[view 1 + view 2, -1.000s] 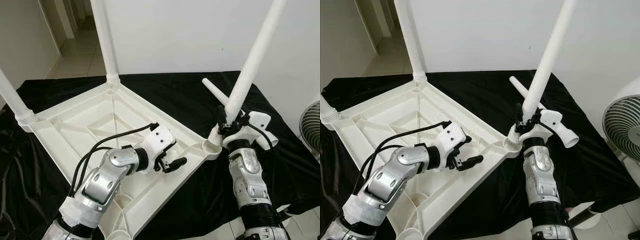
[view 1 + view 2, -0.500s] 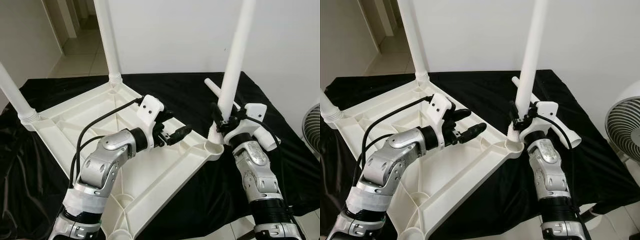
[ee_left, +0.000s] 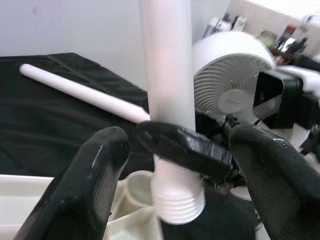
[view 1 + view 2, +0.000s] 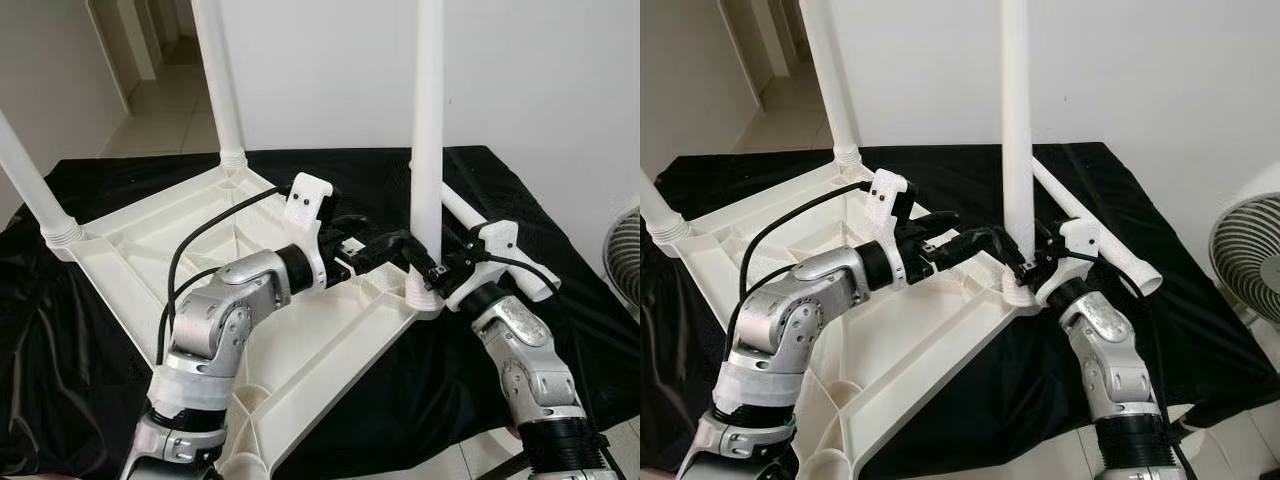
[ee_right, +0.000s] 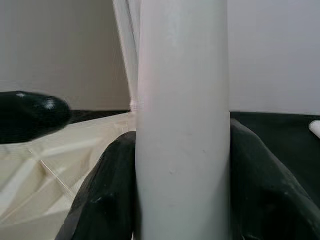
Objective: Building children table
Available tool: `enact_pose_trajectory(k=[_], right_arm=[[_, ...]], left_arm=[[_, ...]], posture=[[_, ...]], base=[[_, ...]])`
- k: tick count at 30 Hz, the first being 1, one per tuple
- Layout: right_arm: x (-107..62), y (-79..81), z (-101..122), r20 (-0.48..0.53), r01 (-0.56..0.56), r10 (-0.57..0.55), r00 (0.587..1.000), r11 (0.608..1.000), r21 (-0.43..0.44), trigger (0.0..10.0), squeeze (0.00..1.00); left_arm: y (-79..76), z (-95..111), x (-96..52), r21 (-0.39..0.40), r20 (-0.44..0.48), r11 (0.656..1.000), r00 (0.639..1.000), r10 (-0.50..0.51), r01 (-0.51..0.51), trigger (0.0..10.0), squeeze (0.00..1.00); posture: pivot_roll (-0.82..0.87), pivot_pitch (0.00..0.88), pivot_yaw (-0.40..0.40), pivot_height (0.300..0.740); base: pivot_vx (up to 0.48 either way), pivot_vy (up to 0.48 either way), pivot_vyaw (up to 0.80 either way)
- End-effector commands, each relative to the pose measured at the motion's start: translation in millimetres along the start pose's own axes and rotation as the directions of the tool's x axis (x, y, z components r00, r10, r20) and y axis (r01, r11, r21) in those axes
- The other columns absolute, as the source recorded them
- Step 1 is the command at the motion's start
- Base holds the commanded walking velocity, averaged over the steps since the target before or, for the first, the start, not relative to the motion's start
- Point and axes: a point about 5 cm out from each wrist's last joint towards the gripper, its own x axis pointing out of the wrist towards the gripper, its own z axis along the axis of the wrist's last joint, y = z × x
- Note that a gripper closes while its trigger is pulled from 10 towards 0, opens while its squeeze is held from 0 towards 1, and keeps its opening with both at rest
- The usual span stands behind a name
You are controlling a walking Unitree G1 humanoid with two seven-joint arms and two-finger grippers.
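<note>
Upside down on the black cloth [image 4: 500, 200], the white tabletop [image 4: 170, 250] lies with its ribbed underside up so the corner sockets face the robot. Two legs already stand in the far corner [image 4: 220, 80] and the far-left corner [image 4: 25, 190], while a spare leg [image 4: 1090, 225] lies flat on the cloth beyond the right edge of the tabletop, waiting its turn. The third leg [image 4: 428, 120] stands upright at the right corner, its threaded foot held beside the socket [image 4: 425, 297]; the thread is not in yet, since the whole threaded foot shows outside the empty socket in the left wrist view. The right gripper [image 4: 437, 268] is clamped low on this leg, just above the socket, a sensible hold for keeping it plumb and turning it in. The left gripper [image 4: 385, 247] reaches across the tabletop toward the same leg with its fingers [image 3: 95, 170] spread wide apart on either side of the shaft, not touching it, seemingly ready to steady it. A white fan [image 4: 1245, 250] stands off the right side of the cloth. The near corner socket [image 4: 825, 462] has no leg in it yet.
</note>
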Motion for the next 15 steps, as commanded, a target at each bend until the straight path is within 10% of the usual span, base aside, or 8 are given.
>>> enact_pose_trajectory(k=[1, 15], right_arm=[[-1.7, 7.7, 3.5, -0.003, -0.081, 0.081, 0.997, 0.997, 0.001, 10.0, 0.0], [-14.9, 29.3, -4.7, -0.106, -0.319, 0.319, 0.942, 0.948, 0.019, 10.0, 0.0]], left_arm=[[-1.3, 3.2, 2.6, -0.058, 0.009, 0.998, 0.999, -0.038, 0.038, 10.0, 0.0], [4.5, 16.5, 15.2, -0.179, 0.002, 0.979, 0.995, -0.099, 0.097, 10.0, 0.0]], posture=[[-0.04, 0.0, 0.054, 0.74], [-0.05, 0.0, 0.074, 0.74]], base=[[0.0, 0.0, 0.0], [0.0, 0.0, 0.0]])
